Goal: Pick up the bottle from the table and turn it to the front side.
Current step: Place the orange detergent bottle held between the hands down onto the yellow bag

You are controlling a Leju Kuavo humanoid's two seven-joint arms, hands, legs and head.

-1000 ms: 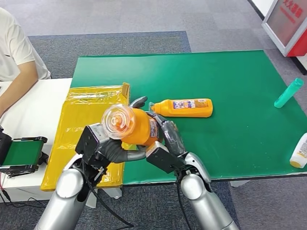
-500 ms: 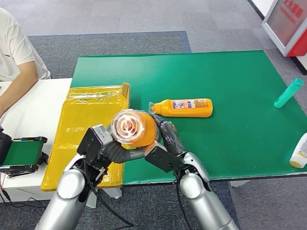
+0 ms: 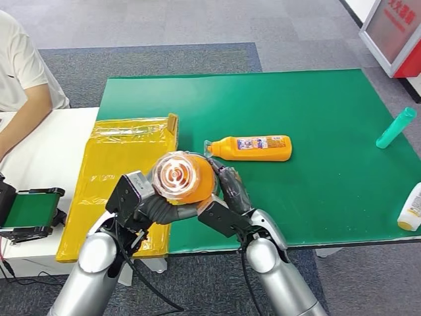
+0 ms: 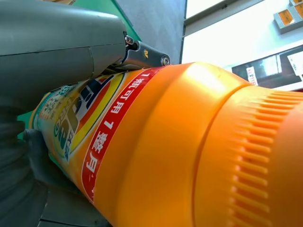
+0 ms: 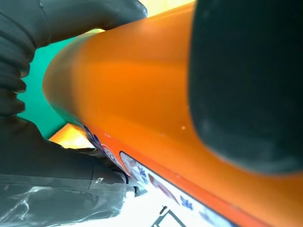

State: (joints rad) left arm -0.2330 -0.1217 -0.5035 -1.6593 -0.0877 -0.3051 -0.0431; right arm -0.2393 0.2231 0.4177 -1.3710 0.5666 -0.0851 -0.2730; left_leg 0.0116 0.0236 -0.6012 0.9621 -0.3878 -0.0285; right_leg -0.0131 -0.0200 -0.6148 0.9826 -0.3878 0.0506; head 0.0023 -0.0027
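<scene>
Both hands, left hand (image 3: 148,201) and right hand (image 3: 225,197), grasp orange plastic detergent bottle (image 3: 186,176) lifted off green surface (image 3: 318,171); mid-turn, next: rotate label frontward.

Even, bright overhead light — soft shadows; glare on the bottle (image 4: 200,142) beyond the fingers (image 5: 246,80), which blur darkly close up.

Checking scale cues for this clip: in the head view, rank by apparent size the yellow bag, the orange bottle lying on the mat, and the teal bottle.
1. yellow bag
2. orange bottle lying on the mat
3. teal bottle, though it lies farther off.
</scene>
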